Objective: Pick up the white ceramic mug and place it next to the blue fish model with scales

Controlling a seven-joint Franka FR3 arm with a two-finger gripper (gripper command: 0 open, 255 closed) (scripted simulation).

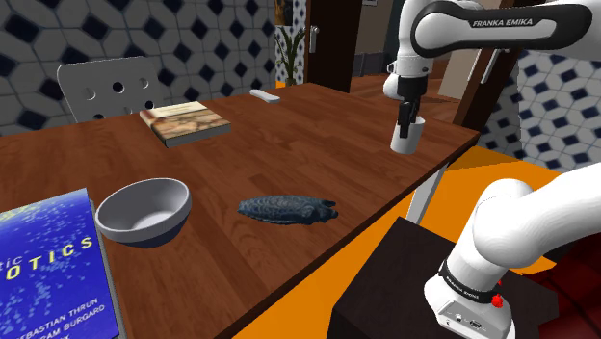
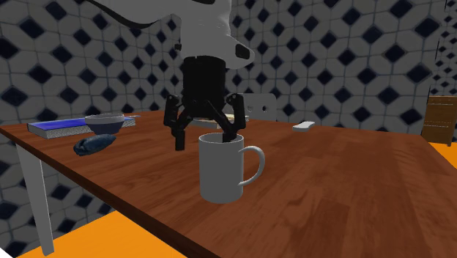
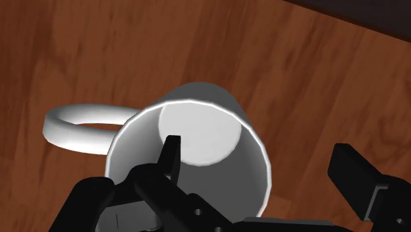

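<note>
The gripper [image 2: 207,138] hung wide open over the white mug [image 2: 220,172], one finger inside the rim and the other outside, neither plainly touching it. The mug stood upright on the desk [image 1: 318,144]. In the shoulder view, the blue fish [image 1: 287,208] lay well apart at the mug's 8 o'clock.

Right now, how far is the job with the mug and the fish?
Done: the gripper is at the white mug, one finger inside its rim, one outside. In hand: the grasp; the fingers stand open, not clamped. Left: lifting the mug off the table and setting it beside the blue fish.
</note>
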